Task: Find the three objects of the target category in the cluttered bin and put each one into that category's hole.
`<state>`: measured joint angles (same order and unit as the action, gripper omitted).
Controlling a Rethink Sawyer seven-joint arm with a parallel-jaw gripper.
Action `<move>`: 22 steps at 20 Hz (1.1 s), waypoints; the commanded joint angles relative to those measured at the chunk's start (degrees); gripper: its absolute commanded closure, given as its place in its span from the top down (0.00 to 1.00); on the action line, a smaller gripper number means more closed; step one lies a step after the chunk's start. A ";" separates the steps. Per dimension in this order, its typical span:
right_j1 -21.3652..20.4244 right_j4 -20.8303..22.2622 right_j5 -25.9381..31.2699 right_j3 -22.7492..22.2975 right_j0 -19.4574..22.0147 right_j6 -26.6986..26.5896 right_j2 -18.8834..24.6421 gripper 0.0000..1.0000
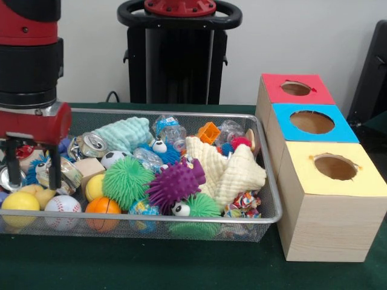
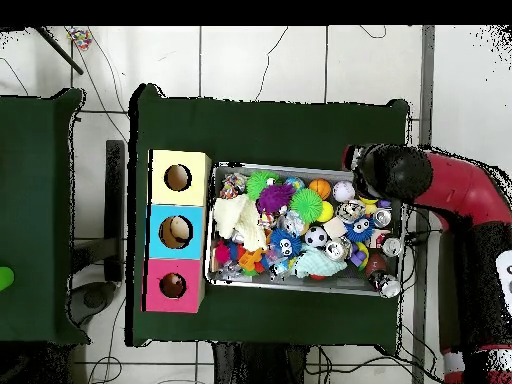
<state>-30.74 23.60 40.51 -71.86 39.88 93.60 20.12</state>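
So from the front camera the gripper (image 1: 32, 162) is down at the left edge of the frame, held above the left end of the wire bin (image 1: 266, 181), with its two dark fingers (image 1: 55, 169) spread apart and nothing between them that I can make out. It looks released, hanging right over a crushed can (image 1: 65, 173) and a blue fuzzy toy (image 1: 37, 166), whether touching them or not is hard to say. The task doesn't say which category is the target, so I can't tell you which three things it's after; my guess is it's in the search-and-pick stage, about to go for something in that left corner. The rest of the bin is a mess: green spiky ball (image 1: 125, 181), purple spiky ball (image 1: 175, 183), baseball (image 1: 62, 205), a cream cloth (image 1: 227, 169). The three boxes sit at the right of the frame, red box (image 1: 296, 89) at the back, blue box (image 1: 314, 122) in the middle, yellow box (image 1: 336, 169) nearest, each with a hole on top and nothing visible inside. From overhead, the arm (image 2: 440, 185) comes in from the right and covers the upper right corner of the bin, so the fingers are hidden there. The boxes are on the left of the frame, well apart from the arm. Next move, I'd say: close on one item cleanly without dragging neighbours, then carry it across the whole bin.
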 commanded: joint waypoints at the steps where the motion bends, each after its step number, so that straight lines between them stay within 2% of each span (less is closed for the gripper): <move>1: 0.52 2.02 -1.67 -7.00 0.88 -9.61 5.51 1.00; 9: 3.47 3.33 -2.84 -4.97 1.97 -10.42 6.57 1.00; 22: 9.44 7.16 -6.04 -2.54 8.16 -15.26 9.89 1.00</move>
<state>-25.70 26.02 36.61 -73.05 45.08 93.60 25.97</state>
